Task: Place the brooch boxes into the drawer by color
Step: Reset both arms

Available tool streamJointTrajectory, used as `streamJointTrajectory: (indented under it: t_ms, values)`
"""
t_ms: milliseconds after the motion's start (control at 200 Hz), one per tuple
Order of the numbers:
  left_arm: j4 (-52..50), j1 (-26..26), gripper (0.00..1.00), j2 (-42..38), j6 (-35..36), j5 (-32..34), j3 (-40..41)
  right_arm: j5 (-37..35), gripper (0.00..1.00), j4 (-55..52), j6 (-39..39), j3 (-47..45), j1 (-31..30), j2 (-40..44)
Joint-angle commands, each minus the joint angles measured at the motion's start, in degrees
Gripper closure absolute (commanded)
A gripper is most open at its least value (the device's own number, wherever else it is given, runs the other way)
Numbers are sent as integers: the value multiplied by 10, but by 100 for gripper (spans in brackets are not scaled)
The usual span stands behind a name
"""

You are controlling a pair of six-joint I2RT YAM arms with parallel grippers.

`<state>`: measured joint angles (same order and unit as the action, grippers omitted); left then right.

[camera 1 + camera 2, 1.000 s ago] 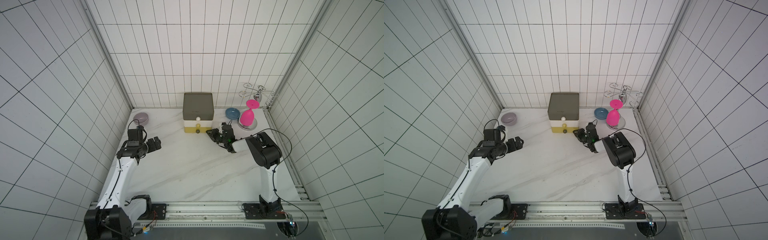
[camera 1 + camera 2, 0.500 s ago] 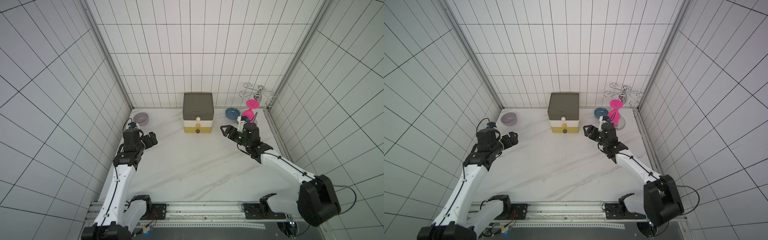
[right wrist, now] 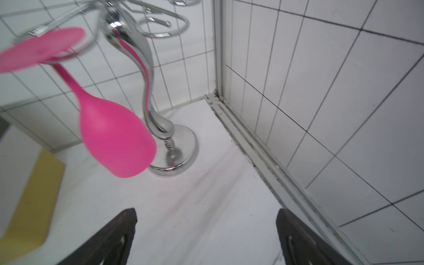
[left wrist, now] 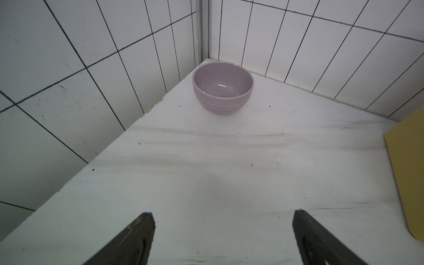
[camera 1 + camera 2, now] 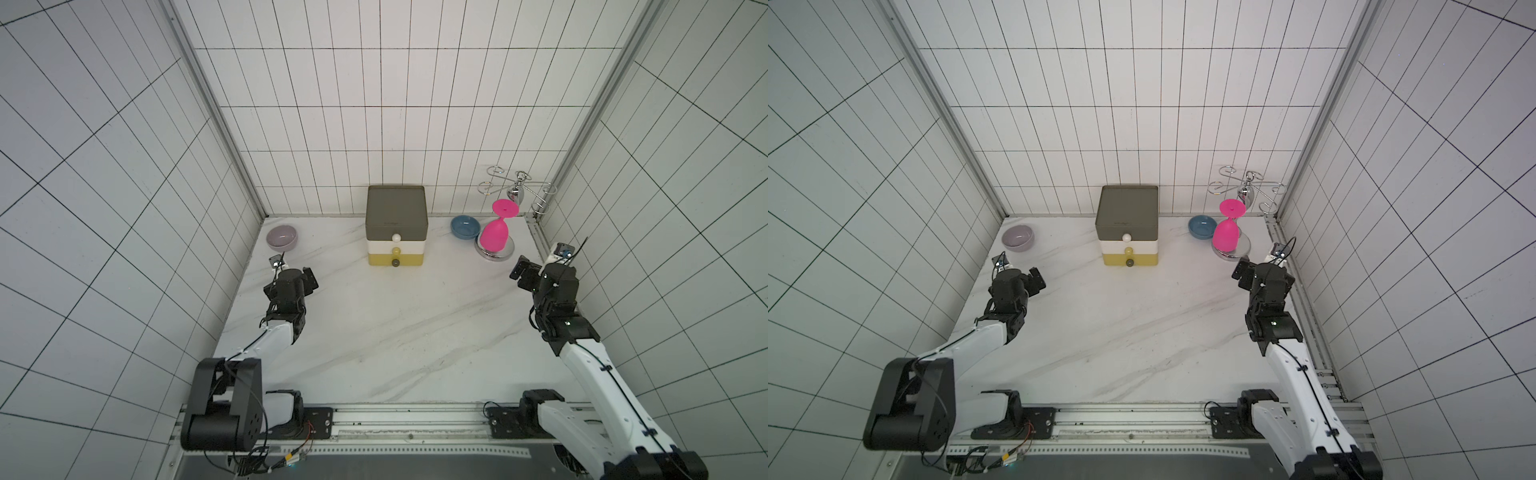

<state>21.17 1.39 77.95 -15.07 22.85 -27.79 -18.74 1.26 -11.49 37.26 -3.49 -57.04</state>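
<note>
In both top views the drawer stands shut at twelve o'clock on the desk; no brooch boxes visible. Probably light, slippery: pinch a knob. Left wrist: left claw spread, empty. Right wrist: right claw likewise spread.

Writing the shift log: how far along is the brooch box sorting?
Done, seemingly: no brooch boxes lie on the table, and all three tiers of the drawer chest are shut. In hand: nothing; the left end effector and right end effector are open and empty. Left: nothing visible; sorting inside cannot be checked.
</note>
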Motion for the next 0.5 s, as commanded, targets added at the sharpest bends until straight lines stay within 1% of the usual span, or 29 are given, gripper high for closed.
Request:
streamJointTrajectory:
  t_ms: [0, 40, 80, 105, 145, 185, 215, 260, 305, 335, 380, 460, 495]
  values:
    - [147, 3, 1, 30, 28, 39, 22, 5, 1, 59, 34, -33, 37, -63]
    - [152, 4, 2, 33, 45, 25, 18, 2, 1, 98, 25, -50, 41, -81]
    - [156, 3, 2, 37, 58, 12, 17, 6, 1, 165, 33, -81, 41, -95]
    - [173, 2, 2, 45, 58, 14, 18, 9, 1, 208, 36, -99, 42, -102]
    - [170, 1, 2, 58, 52, 18, 15, 13, 1, 274, 37, -123, 42, -119]
    - [202, -1, 2, 77, 52, 11, 24, 14, 1, 327, 36, -135, 42, -146]
    - [245, 0, 2, 92, 59, -2, 36, 16, 1, 349, 36, -136, 43, -168]
    - [282, 2, 2, 114, 69, -12, 47, 23, 1, 373, 45, -134, 43, -199]
    - [324, 4, 2, 130, 78, -11, 54, 1, 1, 395, 31, -138, 43, -218]
    - [336, 3, 1, 137, 80, -9, 54, 1, 1, 396, 26, -141, 45, -222]
    - [326, 3, 1, 137, 78, -4, 49, 12, 1, 419, 32, -152, 45, -233]
    - [269, 2, 2, 121, 66, -2, 34, 73, 1, 541, 60, -192, 45, -282]
    - [238, 1, 2, 113, 61, -4, 26, 84, 1, 604, 69, -203, 45, -313]
